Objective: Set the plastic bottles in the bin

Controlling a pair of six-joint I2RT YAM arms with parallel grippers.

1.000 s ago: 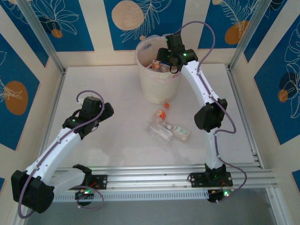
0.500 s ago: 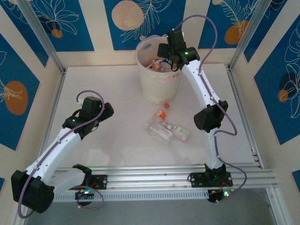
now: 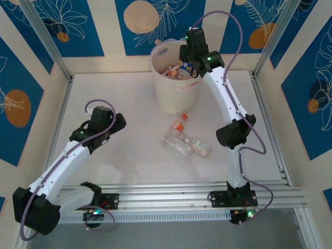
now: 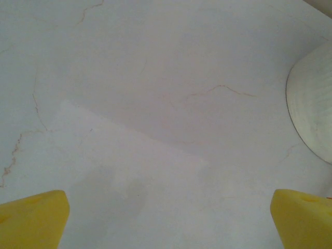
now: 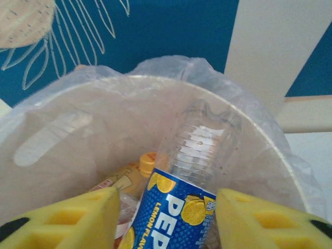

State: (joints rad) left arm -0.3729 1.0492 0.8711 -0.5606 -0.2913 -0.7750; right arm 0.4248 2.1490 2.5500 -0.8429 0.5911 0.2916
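Observation:
The bin [image 3: 174, 98] stands at the back middle of the table, lined with a thin bag and holding several plastic bottles. My right gripper [image 3: 188, 66] hangs over its far rim. In the right wrist view its yellow fingers [image 5: 62, 220] stand apart, and a clear bottle with a blue lemon label [image 5: 192, 155] lies between and below them inside the bin, with gaps on both sides. An orange bottle with a yellow cap [image 5: 129, 176] lies beside it. Three bottles [image 3: 178, 126] [image 3: 177, 146] [image 3: 199, 147] lie on the table in front of the bin. My left gripper [image 3: 115, 124] is open over bare table.
A small orange cap-like piece [image 3: 183, 116] lies by the bin's foot. The bin's wall [image 4: 314, 114] shows at the right edge of the left wrist view. Metal frame posts and rails border the table on the left, right and front.
The right arm has lifted and shifted its gripper toward the back of the bin. The left arm has not moved.

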